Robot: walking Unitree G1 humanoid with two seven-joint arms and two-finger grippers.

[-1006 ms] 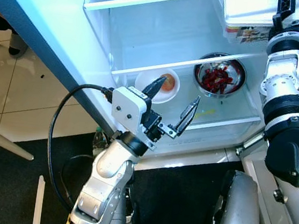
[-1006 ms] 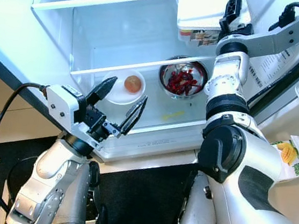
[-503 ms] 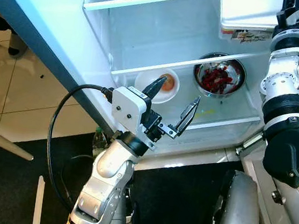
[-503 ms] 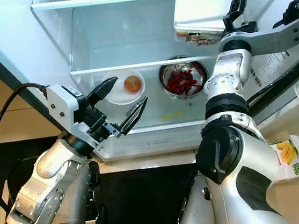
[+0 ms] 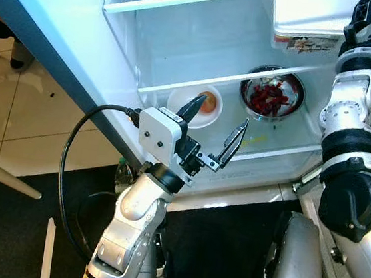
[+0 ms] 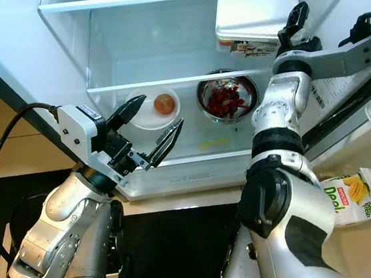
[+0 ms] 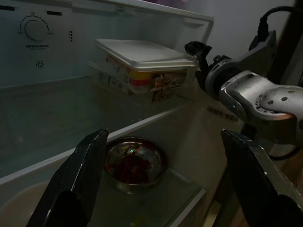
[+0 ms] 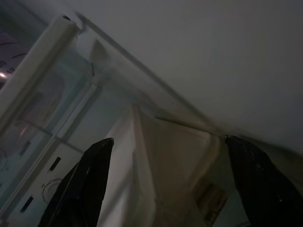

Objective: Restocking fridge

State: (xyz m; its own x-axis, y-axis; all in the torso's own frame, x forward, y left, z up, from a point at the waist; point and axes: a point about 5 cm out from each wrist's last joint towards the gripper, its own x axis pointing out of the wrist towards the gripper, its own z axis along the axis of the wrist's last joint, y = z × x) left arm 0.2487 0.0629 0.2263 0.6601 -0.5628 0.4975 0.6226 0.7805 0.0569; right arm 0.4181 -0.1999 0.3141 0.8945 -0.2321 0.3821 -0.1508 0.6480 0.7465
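A white lidded food container [image 6: 251, 18] sits at the right of the fridge's upper glass shelf [image 5: 188, 0]. My right gripper [image 8: 165, 142] is raised just beside the container's right end, open, with the container ahead of its fingers [image 6: 294, 16]. On the shelf below stand a steel bowl of red pieces [image 5: 271, 95] and a white plate with an orange item [image 5: 199, 106]. My left gripper [image 5: 216, 132] hovers open in front of that lower shelf, holding nothing.
The fridge door [image 5: 42, 42] stands open on the right. A mango juice carton [image 6: 353, 197] lies on a pale surface at the right, past my right arm. The fridge's right wall carries a label [image 6: 328, 88]. Dark floor lies below.
The container has shifted slightly to the left on the upper shelf. My right gripper has drawn off to the container's right side. The left arm has stayed put.
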